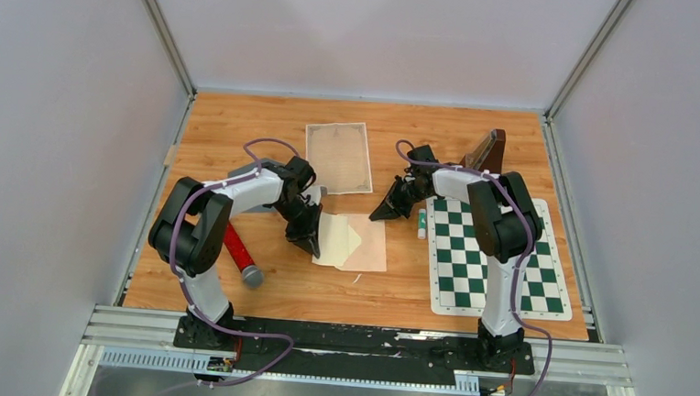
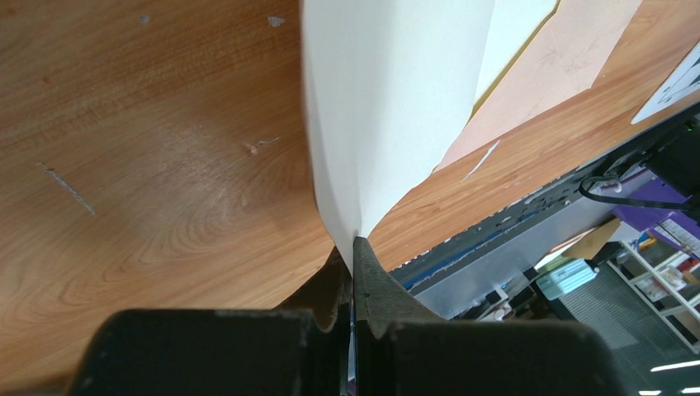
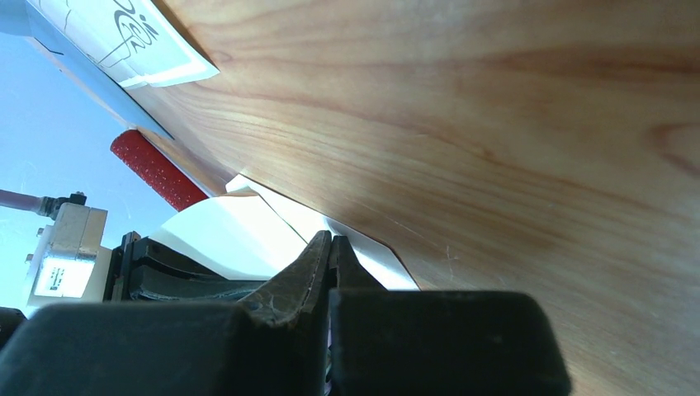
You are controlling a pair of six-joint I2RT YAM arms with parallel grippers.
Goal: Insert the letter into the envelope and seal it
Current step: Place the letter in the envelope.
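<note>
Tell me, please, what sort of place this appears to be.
Probably a robotics lab test cell: a wooden table walled by plain grey panels, a metal rail at its near edge, and apparent shelving beyond the table in the left wrist view.

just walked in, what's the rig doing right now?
The left gripper is shut on the left edge of the white letter, by its near corner, lifting that side off the table. The rest of the letter overlaps the peach envelope. The right gripper is shut with its tip at the envelope's far edge, apparently pinching it. The letter doesn't look inserted yet. A glue stick lies unused beside the chessboard mat.
</note>
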